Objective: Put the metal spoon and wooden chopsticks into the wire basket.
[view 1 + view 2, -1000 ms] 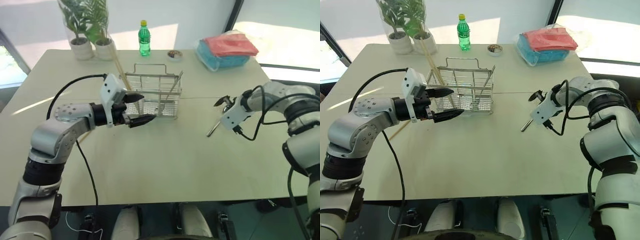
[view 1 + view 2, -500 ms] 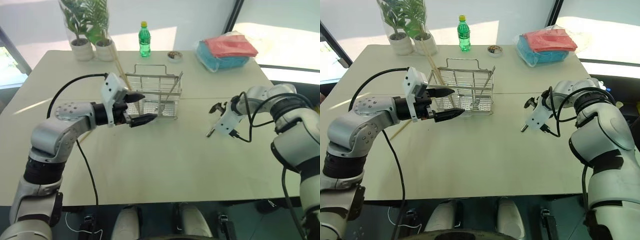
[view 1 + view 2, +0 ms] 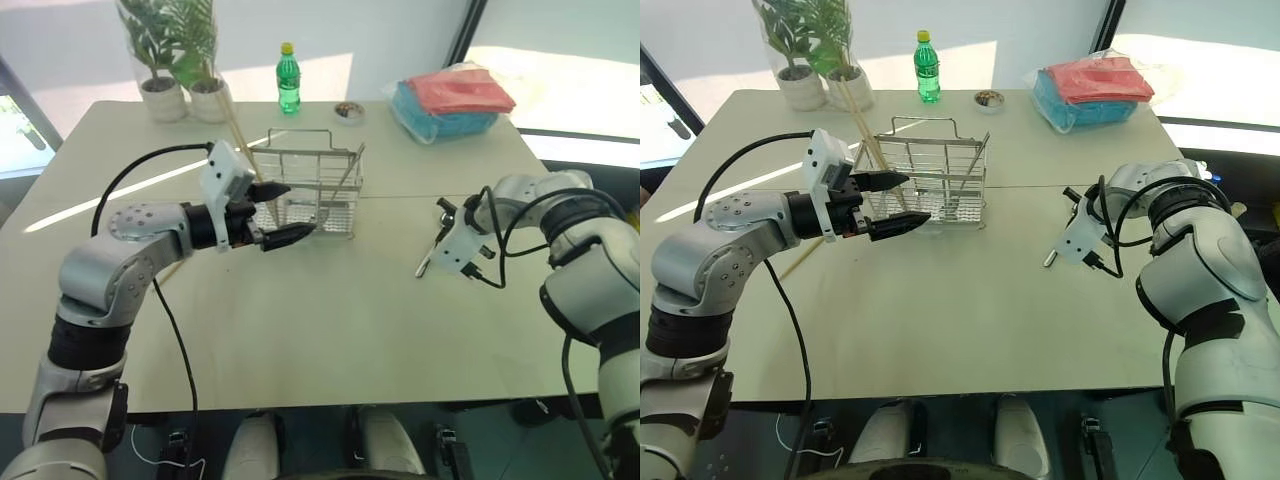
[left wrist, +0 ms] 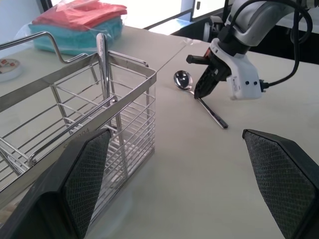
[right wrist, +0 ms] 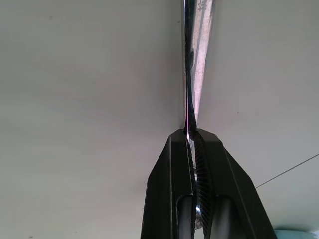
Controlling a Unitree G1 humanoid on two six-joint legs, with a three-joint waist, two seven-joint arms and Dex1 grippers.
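The metal spoon (image 4: 183,79) lies on the table to the right of the wire basket (image 3: 310,190). My right gripper (image 4: 200,92) points steeply down and is shut on the spoon's thin handle (image 5: 192,74) just behind the bowl; the handle's free end (image 3: 423,266) sticks out toward me. My left gripper (image 3: 295,210) hovers open at the basket's near left corner, holding nothing. Wooden chopsticks (image 3: 238,135) lean out of the basket toward the back left. Another tan stick (image 3: 168,270) lies on the table under my left forearm. A metal utensil handle (image 4: 102,55) stands in the basket's right end.
Along the table's back edge stand two potted plants (image 3: 165,95), a green bottle (image 3: 289,78), a small round tin (image 3: 349,109) and a bag of red and blue cloths (image 3: 455,100). The table's near half is bare.
My right gripper has sunk a little and gone from open to shut on the spoon's handle. The left arm has stayed where it was.
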